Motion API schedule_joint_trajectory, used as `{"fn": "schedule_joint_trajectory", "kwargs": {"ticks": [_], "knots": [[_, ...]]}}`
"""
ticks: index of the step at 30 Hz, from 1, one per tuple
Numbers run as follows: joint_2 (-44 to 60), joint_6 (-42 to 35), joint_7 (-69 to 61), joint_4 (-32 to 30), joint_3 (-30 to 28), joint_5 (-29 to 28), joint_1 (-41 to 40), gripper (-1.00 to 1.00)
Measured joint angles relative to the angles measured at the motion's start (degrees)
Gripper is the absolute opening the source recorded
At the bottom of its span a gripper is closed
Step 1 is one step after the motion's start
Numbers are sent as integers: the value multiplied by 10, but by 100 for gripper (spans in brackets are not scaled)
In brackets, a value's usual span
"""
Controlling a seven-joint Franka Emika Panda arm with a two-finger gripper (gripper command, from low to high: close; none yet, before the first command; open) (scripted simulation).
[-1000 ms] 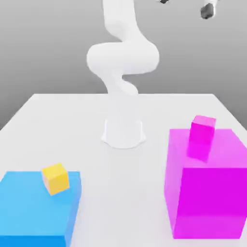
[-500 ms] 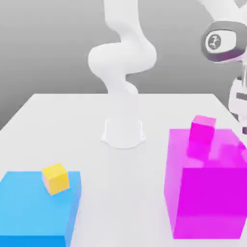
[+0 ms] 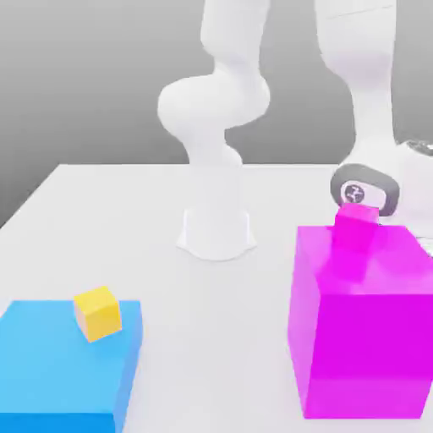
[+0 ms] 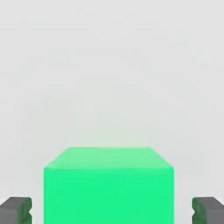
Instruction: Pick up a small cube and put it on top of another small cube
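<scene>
Straddling green block, gripper wide.

A small plain magenta-pink cube tops a large magenta block, a small yellow-orange cube sits on a flat blue block, the bench and arm are white, a bright green block lies between dark grey fingers.

Green block between spread pincer fingertips
</scene>
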Motion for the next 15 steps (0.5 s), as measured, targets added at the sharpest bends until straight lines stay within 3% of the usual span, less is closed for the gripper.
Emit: {"fn": "schedule_joint_trajectory", "kwargs": {"ticks": [5, 11, 15], "knots": [[-1, -2, 0, 0, 0, 0, 0, -100], [-113, -87, -56, -20, 41, 80, -24, -100], [-137, -118, -8, 37, 32, 112, -45, -100]]}}
